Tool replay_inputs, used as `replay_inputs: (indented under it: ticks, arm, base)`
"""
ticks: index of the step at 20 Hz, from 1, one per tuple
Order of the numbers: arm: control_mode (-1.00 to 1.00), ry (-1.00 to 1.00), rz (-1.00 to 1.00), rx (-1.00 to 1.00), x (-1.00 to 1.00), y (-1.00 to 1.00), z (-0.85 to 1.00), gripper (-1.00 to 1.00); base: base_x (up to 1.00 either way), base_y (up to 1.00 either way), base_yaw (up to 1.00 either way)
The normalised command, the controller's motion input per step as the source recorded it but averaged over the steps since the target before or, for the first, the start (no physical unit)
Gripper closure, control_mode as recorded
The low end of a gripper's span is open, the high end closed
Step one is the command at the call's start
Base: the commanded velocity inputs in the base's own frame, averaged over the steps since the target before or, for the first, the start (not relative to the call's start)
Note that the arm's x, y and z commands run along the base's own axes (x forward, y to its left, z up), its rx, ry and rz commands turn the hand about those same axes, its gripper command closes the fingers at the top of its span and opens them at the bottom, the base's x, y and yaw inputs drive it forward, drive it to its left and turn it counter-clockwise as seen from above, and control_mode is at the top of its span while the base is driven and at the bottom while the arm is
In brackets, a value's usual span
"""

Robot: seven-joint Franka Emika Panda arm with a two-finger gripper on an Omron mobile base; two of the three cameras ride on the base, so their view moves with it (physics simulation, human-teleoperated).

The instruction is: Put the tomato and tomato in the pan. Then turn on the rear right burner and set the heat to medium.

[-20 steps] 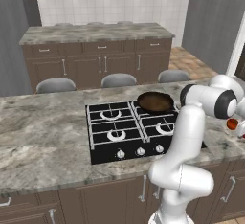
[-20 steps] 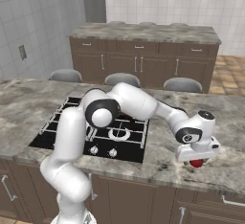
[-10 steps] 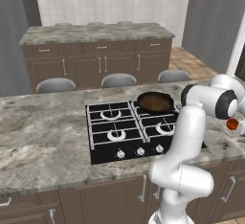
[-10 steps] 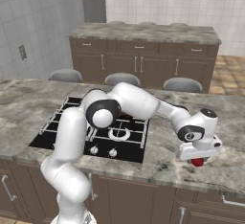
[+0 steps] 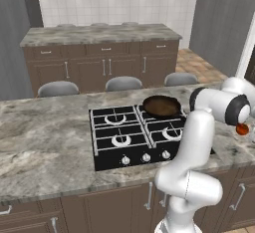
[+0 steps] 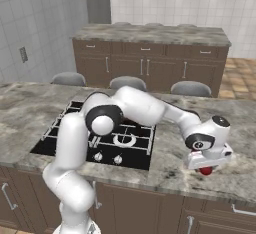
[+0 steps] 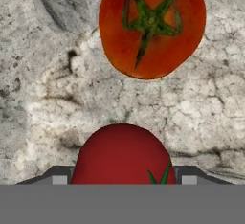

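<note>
Now, in the left base view, the pan (image 5: 162,106) sits on the far right burner of the black stove (image 5: 144,136), set into the grey marbled counter (image 5: 45,147). The white arm reaches right from the near side, and a bit of orange-red tomato (image 5: 242,129) shows below its wrist at the right edge of the counter. Three grey stools stand beyond the counter.

From the right base view, the arm stretches across the stove to the near right part of the counter. The hand hangs low over it, with a red tomato (image 6: 205,170) showing under the hand, at the counter surface. The fingers themselves are hidden by the hand there.

Looking along the hand, a dark red tomato (image 7: 123,155) sits right between the two finger tips (image 7: 59,176), which are not yet closed on its sides, one on each flank. A second tomato (image 7: 152,26), orange-red with a green star-shaped stem, lies on the marbled counter just beyond the first, apart from it.
</note>
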Motion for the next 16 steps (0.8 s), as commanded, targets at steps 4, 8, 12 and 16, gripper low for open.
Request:
replay_inputs:
  ticks: [4, 8, 12, 16]
  arm:
    - [-1.0, -0.13, 0.0, -0.01, -0.24, 1.0, 0.43, 1.0]
    - [-1.0, -0.04, 0.0, -0.09, -0.02, 1.0, 0.7, 1.0]
    - [-1.0, 0.0, -0.06, -0.16, 0.0, 1.0, 0.82, 1.0]
    - [-1.0, 0.04, -0.05, -0.15, 0.12, 1.0, 0.45, 1.0]
  base:
    - [0.0, 0.0, 0.0]
    - [0.0, 0.0, 0.0]
    - [0.0, 0.0, 0.0]
    - [0.0, 0.0, 0.0]
